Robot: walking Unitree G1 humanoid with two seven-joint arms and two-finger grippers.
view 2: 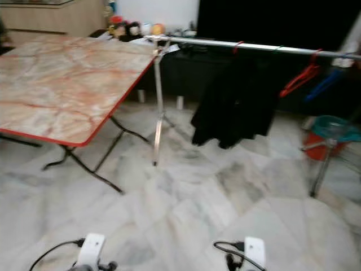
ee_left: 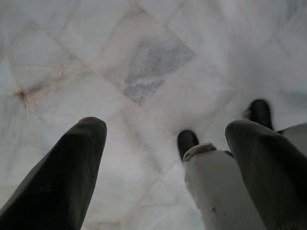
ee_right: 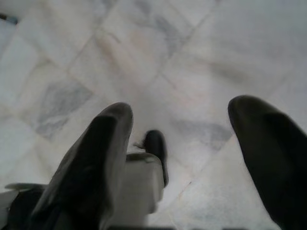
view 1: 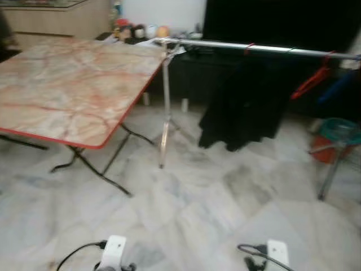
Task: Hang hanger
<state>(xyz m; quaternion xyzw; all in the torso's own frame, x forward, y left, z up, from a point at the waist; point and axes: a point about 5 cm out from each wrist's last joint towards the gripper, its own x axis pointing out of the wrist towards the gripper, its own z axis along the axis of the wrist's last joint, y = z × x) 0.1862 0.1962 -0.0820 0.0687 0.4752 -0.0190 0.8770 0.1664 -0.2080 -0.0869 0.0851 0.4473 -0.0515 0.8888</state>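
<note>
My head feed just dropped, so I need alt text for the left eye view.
A metal rail crosses the upper right, holding a black garment and a red hanger. A marble-look folding table with red edging stands at left on a pale marble floor. A teal and orange bucket sits at far right.

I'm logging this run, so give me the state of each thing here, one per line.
Clothes rail: standing, set up.
Black garment: hanging on the rail.
Red hanger: hooked on the rail, bare.
Folding table: unfolded, standing.
Left gripper: open, holding nothing, above floor.
Right gripper: open, holding nothing, above floor.
</note>
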